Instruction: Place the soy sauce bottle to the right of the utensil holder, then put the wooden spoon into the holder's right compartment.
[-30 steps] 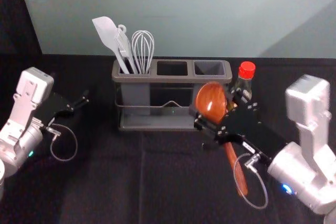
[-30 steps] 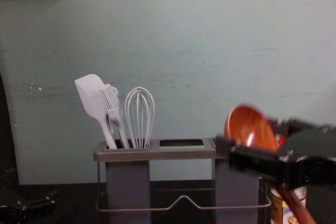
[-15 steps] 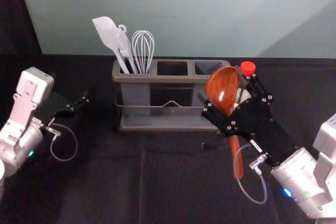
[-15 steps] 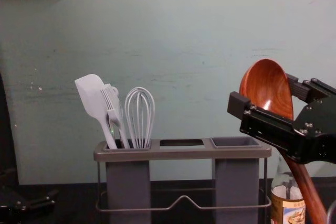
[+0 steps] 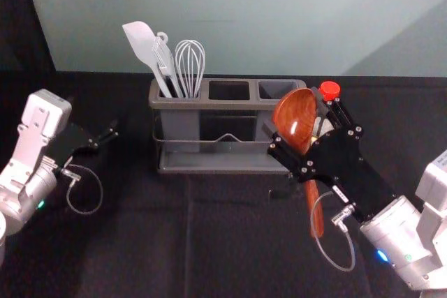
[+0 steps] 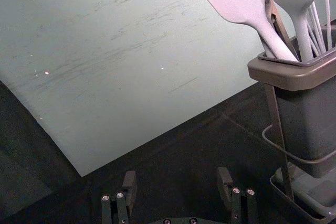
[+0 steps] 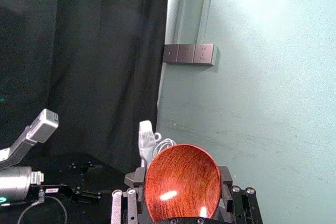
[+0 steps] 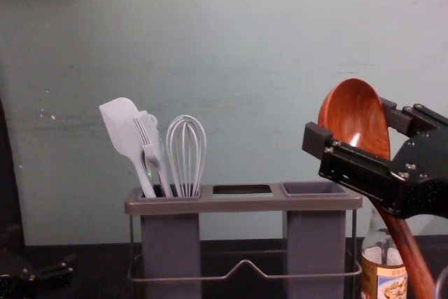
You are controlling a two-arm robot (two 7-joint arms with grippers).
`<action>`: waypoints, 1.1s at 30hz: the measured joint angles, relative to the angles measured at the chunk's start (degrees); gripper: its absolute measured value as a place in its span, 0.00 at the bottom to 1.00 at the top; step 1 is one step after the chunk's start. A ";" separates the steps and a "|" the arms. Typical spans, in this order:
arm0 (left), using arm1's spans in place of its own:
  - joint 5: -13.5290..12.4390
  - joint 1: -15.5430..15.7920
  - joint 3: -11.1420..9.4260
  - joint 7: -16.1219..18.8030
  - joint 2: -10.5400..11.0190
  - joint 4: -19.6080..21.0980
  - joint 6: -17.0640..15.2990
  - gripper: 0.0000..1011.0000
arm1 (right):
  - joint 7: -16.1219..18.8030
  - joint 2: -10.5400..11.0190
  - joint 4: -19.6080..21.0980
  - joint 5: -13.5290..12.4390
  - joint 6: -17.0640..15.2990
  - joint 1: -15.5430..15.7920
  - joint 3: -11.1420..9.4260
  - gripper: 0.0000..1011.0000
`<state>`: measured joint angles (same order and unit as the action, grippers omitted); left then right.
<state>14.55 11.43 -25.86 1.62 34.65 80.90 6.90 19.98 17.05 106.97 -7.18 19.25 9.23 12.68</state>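
- Wooden spoon (image 8: 355,120) being held aloft above the table by right gripper (image 7: 182,176), bowl being clamped between its fingers, near soy sauce bottle (image 8: 384,281).
- Light, stiff, slick handling being expected; handle being left free for insertion.
- Left gripper (image 6: 177,178) being parked, fingers being kept apart.

One each: holder (image 8: 245,204), bottle (image 8: 385,281), wooden spoon (image 8: 353,113), spatula (image 8: 122,131), brush (image 8: 149,138), whisk (image 8: 186,173).

Behind the utensil holder (image 5: 202,105), we see soft light across the pale wall (image 5: 244,19), with a broad, slanting shadow to the holder's right. In front of the holder, the black cloth (image 5: 140,242) drinks up the light, leaving us dim folds. Near the holder's right end, we catch glare on the glossy wooden spoon (image 5: 295,113); the right wrist view shows two bright spots there. Above the holder, the left wrist view gives us a washed-out patch on the spatula (image 6: 241,1).
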 joint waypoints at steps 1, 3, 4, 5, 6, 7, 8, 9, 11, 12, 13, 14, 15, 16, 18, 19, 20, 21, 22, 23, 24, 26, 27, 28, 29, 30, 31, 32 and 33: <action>0.00 0.00 0.00 0.00 0.00 0.00 0.00 0.99 | 0.00 0.00 0.00 0.01 0.00 0.00 0.00 0.83; 0.00 0.00 0.00 0.00 0.00 0.00 0.01 0.99 | 0.01 0.02 0.02 0.02 -0.03 -0.02 0.00 0.83; 0.00 0.00 0.00 0.00 0.00 0.00 0.00 0.99 | -0.02 0.03 0.02 -0.05 0.00 -0.01 0.01 0.83; 0.00 0.00 0.00 0.00 0.00 0.00 0.01 0.99 | -0.02 0.03 0.02 -0.05 0.00 -0.01 0.01 0.83; 0.00 0.00 0.00 0.00 0.00 0.00 0.01 0.99 | -0.02 0.04 0.01 -0.22 0.04 -0.03 0.01 0.83; 0.00 0.00 0.00 0.00 0.00 0.00 0.00 0.99 | -0.02 0.03 -0.04 -0.49 0.19 -0.11 0.01 0.83; 0.00 0.00 0.00 0.00 0.00 0.00 0.00 0.99 | -0.03 -0.07 -0.26 -1.00 0.53 -0.48 0.01 0.83; 0.00 0.00 0.00 0.00 0.00 0.00 0.00 0.99 | 0.01 -0.18 -0.63 -1.46 0.83 -1.12 0.07 0.83; 0.00 0.00 0.00 0.00 0.00 0.00 0.01 0.99 | 0.08 -0.31 -1.14 -1.83 0.89 -2.19 0.19 0.83; 0.00 0.00 0.00 0.00 0.00 0.00 0.01 0.99 | 0.24 -0.37 -1.45 -1.96 0.93 -2.79 0.27 0.83; 0.00 0.00 0.00 0.00 0.00 0.00 0.00 0.99 | 0.38 -0.41 -1.76 -2.11 0.95 -3.37 0.38 0.83; 0.00 0.00 0.00 0.00 0.00 0.00 0.00 0.99 | 0.65 -0.52 -2.46 -2.37 0.96 -4.80 0.60 0.83; 0.00 0.00 0.00 0.00 0.00 0.00 0.00 0.99 | 0.85 -0.59 -2.81 -2.58 0.97 -5.58 0.74 0.83; 0.00 0.00 0.00 0.00 0.00 0.00 0.01 0.99 | 1.37 -0.67 -3.78 -2.98 0.98 -7.15 1.08 0.83; 0.00 0.00 0.00 0.00 0.00 0.00 0.00 0.99 | 2.10 -0.89 -5.20 -3.56 1.07 -9.54 1.60 0.83; 0.00 0.00 0.00 0.00 0.00 0.00 0.00 0.99 | 2.34 -0.95 -5.85 -3.71 1.12 -10.47 1.82 0.83; 0.00 0.00 0.00 0.00 0.00 0.00 0.00 0.99 | 2.34 -0.95 -5.85 -3.71 1.12 -10.47 1.82 0.83; 0.00 0.00 0.00 0.00 0.00 0.00 0.01 0.99 | 2.78 -1.07 -6.97 -4.00 1.26 -12.12 2.21 0.83; 0.00 0.00 0.00 0.00 0.00 0.00 0.00 0.99 | 3.01 -1.17 -7.59 -4.09 1.31 -12.98 2.41 0.83; 0.00 0.00 0.00 0.00 0.00 0.00 0.01 0.99 | 3.29 -1.36 -8.79 -4.27 1.42 -14.61 2.75 0.83; 0.00 0.00 0.00 0.00 0.00 0.00 0.00 0.99 | 3.46 -1.44 -9.28 -4.32 1.52 -15.40 2.90 0.83; 0.00 0.00 0.00 0.00 0.00 0.00 0.00 0.99 | 3.68 -1.64 -10.52 -4.34 1.82 -16.90 3.22 0.83; 0.00 0.00 0.00 0.00 0.00 0.00 0.00 0.99 | 3.91 -1.82 -11.62 -4.38 2.13 -18.35 3.44 0.83; 0.00 0.00 0.00 0.00 0.00 0.00 0.01 0.99 | 4.02 -1.93 -12.25 -4.41 2.31 -19.11 3.55 0.83; 0.00 0.00 0.00 0.00 0.00 0.00 0.01 0.99 | 4.26 -2.15 -13.46 -4.50 2.61 -20.60 3.74 0.83; 0.00 0.00 0.00 0.00 0.00 0.00 0.00 0.99 | 4.31 -2.30 -14.04 -4.57 2.67 -21.31 3.80 0.83; 0.00 0.00 0.00 0.00 0.00 0.00 0.00 0.99 | 4.31 -2.60 -15.12 -4.85 2.73 -22.52 3.89 0.83; 0.00 0.00 0.00 0.00 0.00 0.00 0.00 0.99 | 4.31 -2.77 -15.54 -4.96 2.78 -23.05 3.93 0.83; 0.00 0.00 0.00 0.00 0.00 0.00 0.01 0.99 | 4.31 -2.92 -16.05 -5.05 2.91 -23.59 3.95 0.83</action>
<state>14.55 11.43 -25.86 1.62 34.65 80.90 6.91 24.29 14.12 90.91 -12.23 22.16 -14.36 16.63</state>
